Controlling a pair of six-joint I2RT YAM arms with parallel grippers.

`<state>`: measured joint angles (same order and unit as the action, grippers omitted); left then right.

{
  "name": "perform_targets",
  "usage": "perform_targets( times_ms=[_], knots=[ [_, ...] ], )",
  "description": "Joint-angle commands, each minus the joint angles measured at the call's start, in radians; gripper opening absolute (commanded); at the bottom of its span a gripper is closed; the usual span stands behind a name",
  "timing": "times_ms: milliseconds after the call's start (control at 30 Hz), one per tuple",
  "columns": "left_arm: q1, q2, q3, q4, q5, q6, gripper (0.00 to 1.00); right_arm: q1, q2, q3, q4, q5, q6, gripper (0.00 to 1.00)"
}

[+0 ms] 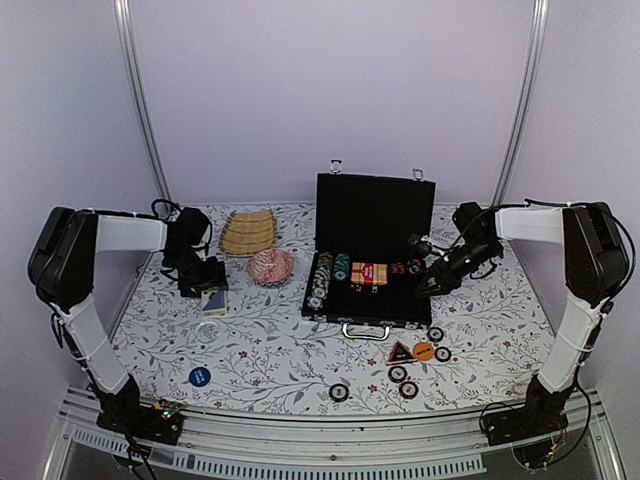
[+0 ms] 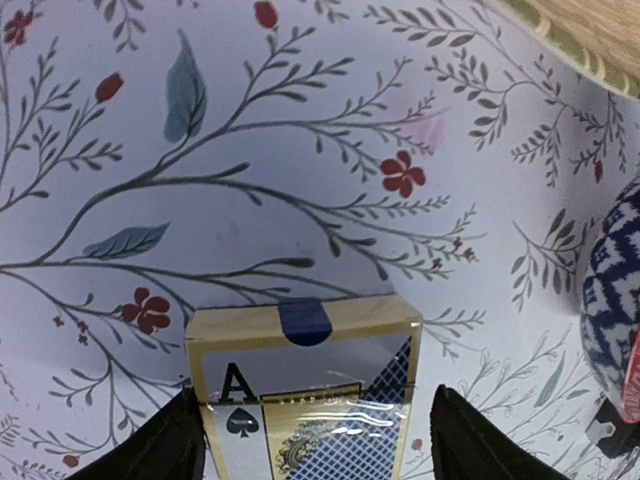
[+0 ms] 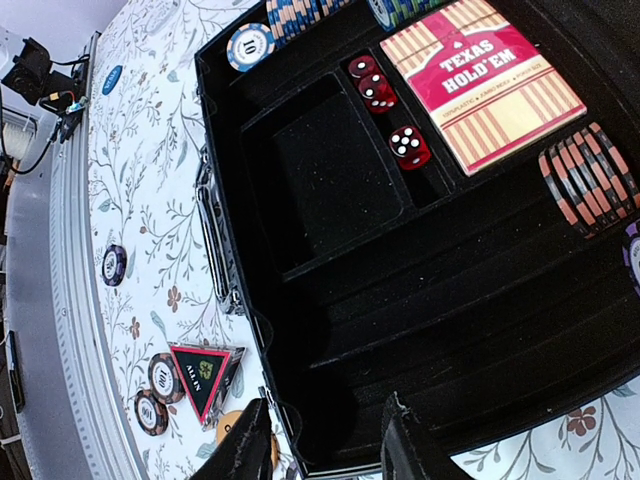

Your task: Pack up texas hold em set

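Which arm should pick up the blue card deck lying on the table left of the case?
Left. The left gripper sits open with a finger either side of the card deck; the right gripper hangs over the front right corner of the case, away from it.

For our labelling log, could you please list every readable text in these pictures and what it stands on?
"TEXAS HOLD'EM": red card box in the case.
"ALL IN": red triangle.
"A" with a spade: card deck.
Numbers on the chips: too blurred.
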<state>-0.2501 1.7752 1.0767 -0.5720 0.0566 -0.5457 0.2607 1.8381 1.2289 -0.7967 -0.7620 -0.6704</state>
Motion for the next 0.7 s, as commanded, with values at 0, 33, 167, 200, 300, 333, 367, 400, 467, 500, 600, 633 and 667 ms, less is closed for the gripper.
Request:
perform_targets(
  times_ms=[0, 33, 167, 200, 300, 333, 367, 400, 467, 500, 600, 633, 667],
  knots=[
    [-0.040, 0.054, 0.069, 0.045, 0.028, 0.045, 0.77, -0.003, 0.011, -0.010, -0.013, -0.008, -0.012, 0.39],
    [-0.046, 0.067, 0.080, 0.044, 0.037, 0.052, 0.76, -0.003, 0.009, -0.009, -0.013, -0.008, -0.012, 0.39],
    [-0.102, 0.125, 0.131, 0.013, 0.051, 0.102, 0.74, -0.003, 0.007, -0.009, -0.013, -0.007, -0.011, 0.39],
    [-0.119, 0.135, 0.140, -0.002, 0.043, 0.118, 0.74, -0.003, 0.007, -0.009, -0.013, -0.007, -0.011, 0.39],
    [-0.166, 0.134, 0.145, -0.043, -0.004, 0.162, 0.74, -0.003, 0.010, -0.010, -0.014, -0.007, -0.011, 0.39],
    [-0.180, 0.127, 0.144, -0.059, -0.023, 0.178, 0.74, -0.002, 0.011, -0.010, -0.015, -0.008, -0.011, 0.39],
    [-0.189, 0.121, 0.142, -0.077, -0.047, 0.190, 0.75, -0.003, 0.013, -0.009, -0.014, -0.009, -0.011, 0.39],
    [-0.197, 0.116, 0.141, -0.097, -0.066, 0.202, 0.76, -0.003, 0.015, -0.008, -0.014, -0.010, -0.011, 0.39],
    [-0.206, 0.107, 0.139, -0.127, -0.086, 0.231, 0.78, -0.002, 0.020, -0.008, -0.017, -0.011, -0.011, 0.39],
    [-0.208, 0.104, 0.137, -0.138, -0.085, 0.243, 0.79, 0.000, 0.021, -0.008, -0.018, -0.010, -0.012, 0.39],
    [-0.220, 0.100, 0.138, -0.153, -0.074, 0.274, 0.95, 0.004, 0.024, -0.008, -0.018, -0.010, -0.014, 0.39],
    [-0.226, 0.098, 0.139, -0.154, -0.074, 0.283, 0.97, 0.004, 0.024, -0.007, -0.018, -0.008, -0.014, 0.39],
    [-0.232, 0.097, 0.140, -0.151, -0.075, 0.293, 0.97, 0.005, 0.024, -0.006, -0.018, -0.009, -0.013, 0.39]
  ],
)
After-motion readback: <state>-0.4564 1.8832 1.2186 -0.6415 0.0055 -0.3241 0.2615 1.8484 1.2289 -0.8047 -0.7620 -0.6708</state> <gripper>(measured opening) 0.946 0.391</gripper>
